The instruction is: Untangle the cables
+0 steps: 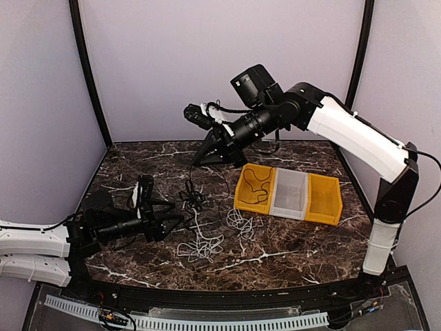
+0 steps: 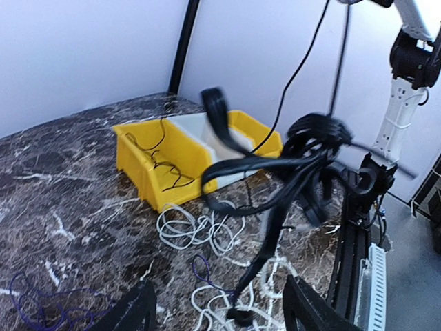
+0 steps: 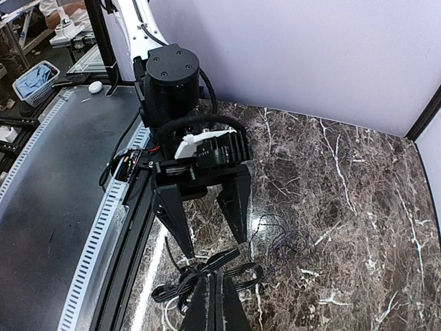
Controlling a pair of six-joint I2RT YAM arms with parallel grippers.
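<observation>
My right gripper (image 1: 196,163) (image 3: 219,279) is shut on a black cable (image 1: 193,200) (image 3: 227,256), a looped bundle that dangles from its fingertips above the marble table. In the left wrist view that black cable (image 2: 303,148) hangs blurred in the air, its plug low between my fingers. My left gripper (image 1: 176,212) (image 2: 220,317) stands open just left of the bundle, holding nothing. Two white cables (image 1: 200,245) (image 1: 241,222) lie in loose coils on the table below, and the left wrist view shows both of these white cables (image 2: 189,227). A thin purple cable (image 2: 200,269) lies among them.
Three bins stand in a row at the right: a yellow bin (image 1: 253,187) holding a thin black cord, a clear bin (image 1: 289,193), and another yellow bin (image 1: 324,200). A slotted rail (image 1: 207,321) runs along the near table edge.
</observation>
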